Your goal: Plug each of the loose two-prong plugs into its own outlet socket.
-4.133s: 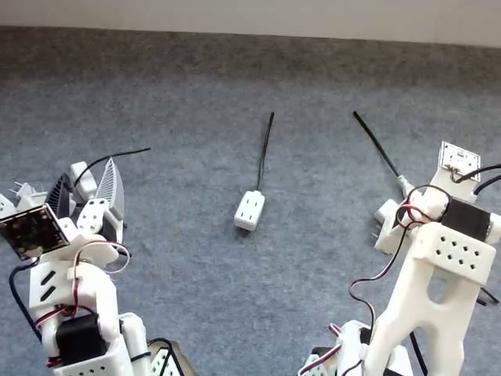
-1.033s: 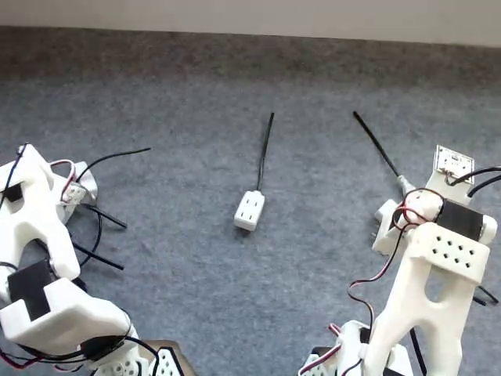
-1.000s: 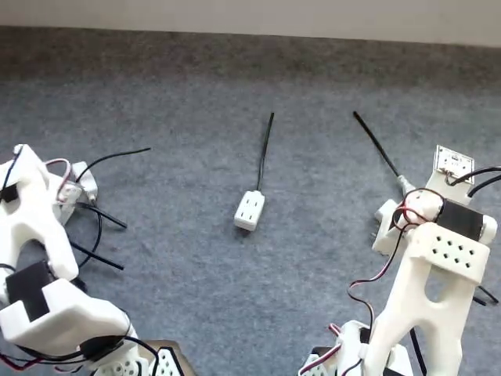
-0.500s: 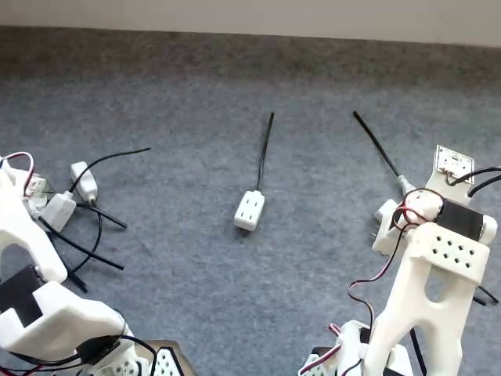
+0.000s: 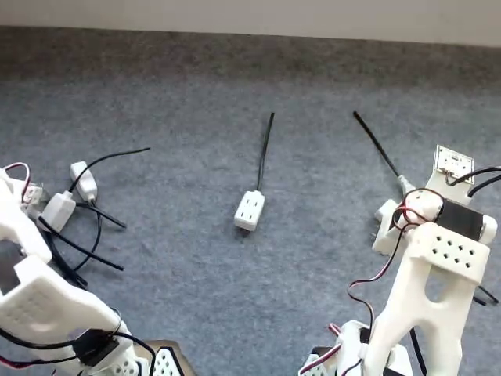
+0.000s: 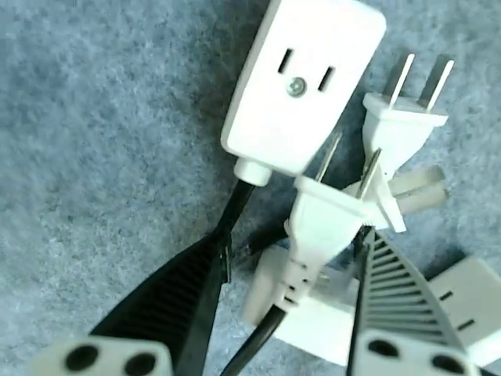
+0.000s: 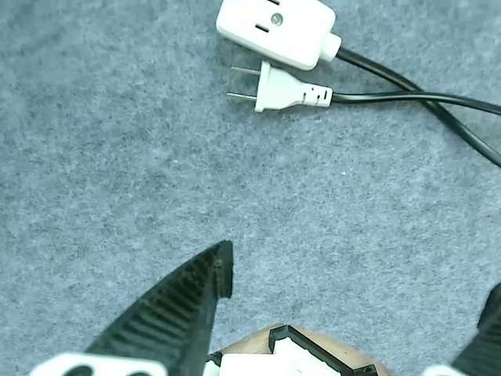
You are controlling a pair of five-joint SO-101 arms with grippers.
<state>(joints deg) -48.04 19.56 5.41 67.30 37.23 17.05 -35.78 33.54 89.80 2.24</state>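
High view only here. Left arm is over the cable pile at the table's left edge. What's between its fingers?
Observer: In the left wrist view the left gripper is open and straddles a white plug on a black cord. It is not clamped.
Operator: Nearest socket?
Observer: A socket lies right by that plug's prongs, slots up, nothing in them.
Operator: Right side?
Observer: In the right wrist view the right gripper is open over bare carpet. The right plug lies beside the right socket, not inserted.
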